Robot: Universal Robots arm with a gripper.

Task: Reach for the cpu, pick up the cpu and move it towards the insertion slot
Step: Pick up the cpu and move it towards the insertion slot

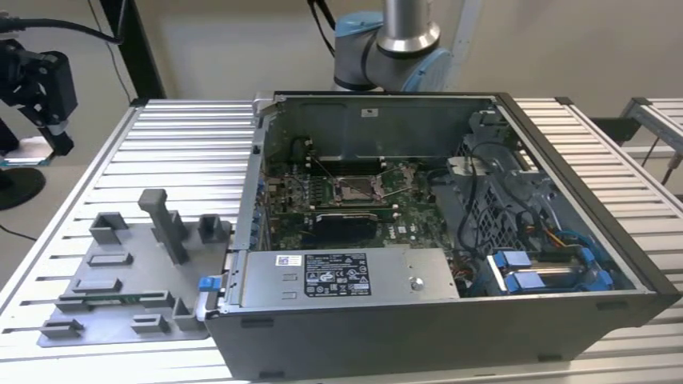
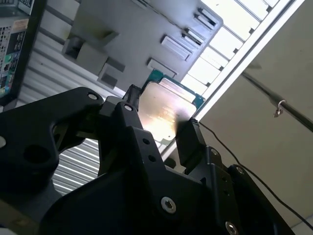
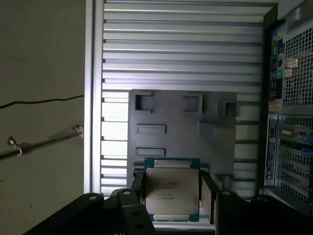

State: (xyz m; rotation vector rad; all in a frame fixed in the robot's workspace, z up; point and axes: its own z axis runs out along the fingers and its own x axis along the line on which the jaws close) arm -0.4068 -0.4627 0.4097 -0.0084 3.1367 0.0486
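Gripper [image 3: 172, 196] clenched on the cpu [image 3: 172, 188], the chip pinched edge to edge between two black fingers [image 3: 138, 188] in both wrist views. Cpu a small pale square with a teal-green rim, silvery face toward the cameras, held in the air and touching nothing but the fingers. Behind it in the first wrist view, grey fixture plate [image 3: 171, 112] with raised blocks and shallow recesses, flat on a slatted metal table [image 3: 186, 49]. In the exterior view, gripper and cpu at the exterior view's far left, beyond the table's edge. Fixture plate near the table's front corner on that same side, just beside an open computer case [image 1: 427, 336]. Inside the case, green circuit board [image 1: 411, 228] with the insertion slot [image 1: 357, 188] near its middle: square silver frame, dark centre, thin wire lever alongside. Cpu well apart from the slot, outside the case wall. Grey and blue arm joint [image 1: 389, 40] behind the case.
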